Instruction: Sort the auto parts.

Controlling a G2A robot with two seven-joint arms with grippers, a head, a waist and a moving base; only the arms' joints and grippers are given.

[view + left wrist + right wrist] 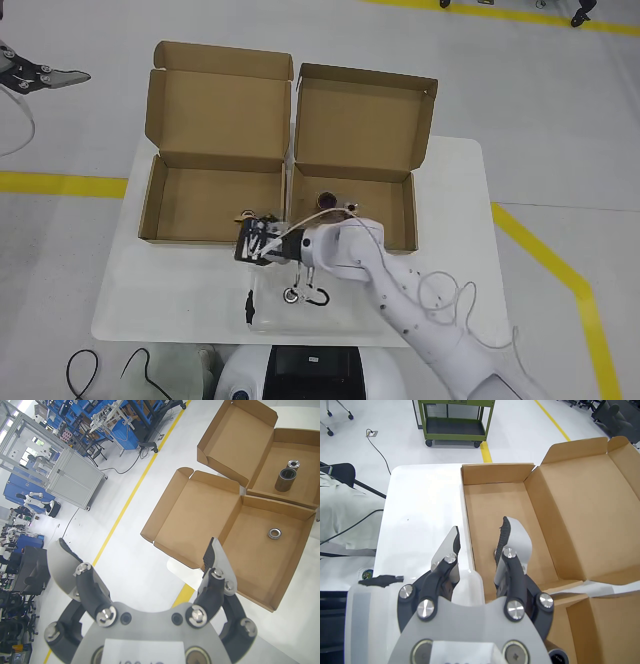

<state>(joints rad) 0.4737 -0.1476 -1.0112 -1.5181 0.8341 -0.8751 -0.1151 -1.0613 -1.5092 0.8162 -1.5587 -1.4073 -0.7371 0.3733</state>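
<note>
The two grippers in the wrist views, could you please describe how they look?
Both the left gripper and right gripper have silver metal fingers with black ribbed pads, black linkages, shiny round bolts and a grey base plate bearing a white label. In the top view the right arm is smooth white, with a thin white cable looping beside it.

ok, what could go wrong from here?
1. The right gripper is open well above the front wall of the left box; lowering could snag the wall and drag the box.
2. The right box seems to abut it, so a shove may shift both, with the bearing and sleeve inside.
3. A loose part lies close beside that arm; a low sweep could knock it.
</note>
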